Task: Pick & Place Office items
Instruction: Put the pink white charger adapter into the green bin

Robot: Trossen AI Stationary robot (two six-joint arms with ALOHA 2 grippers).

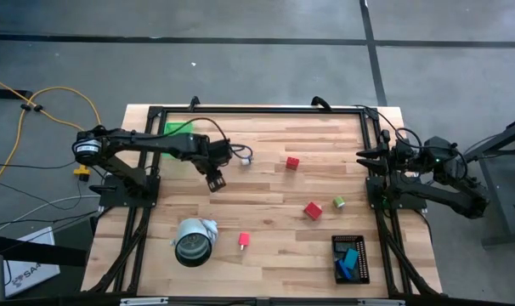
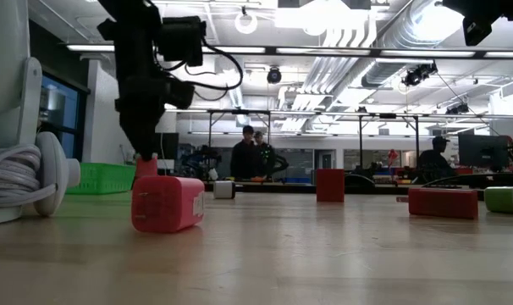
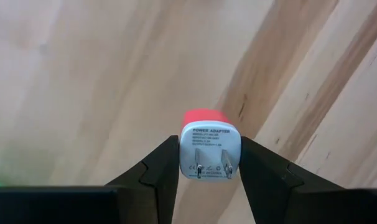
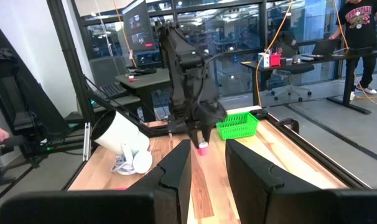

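Arms first: we see the left arm stretched from its base at the table's left edge out over the boards, elbow bent, wrist pitched down, with the left gripper (image 1: 216,182) hanging just above the wood in the left-centre area. In the left wrist view its two dark fingers (image 3: 156,171) press on both sides of a small red-and-white power adapter (image 3: 210,144), white pronged face toward the camera, red body beyond; so the fingers are clamped on that adapter. The right wrist view shows it as a pink bit at the tip of the downward-pointing gripper, with the green tray (image 4: 237,124) just behind. The right arm sits folded over the table's right edge, the right gripper (image 1: 365,157) pointing inward, fingers drawn close together around nothing. On the boards we note a red block (image 1: 292,162) near the centre, another red block (image 1: 313,210) beside a green cube (image 1: 338,202), a small red piece (image 1: 244,240) near the white-and-grey roll (image 1: 194,241), and blue and teal bits (image 1: 349,260) in the black tray (image 1: 363,255) at the near right.
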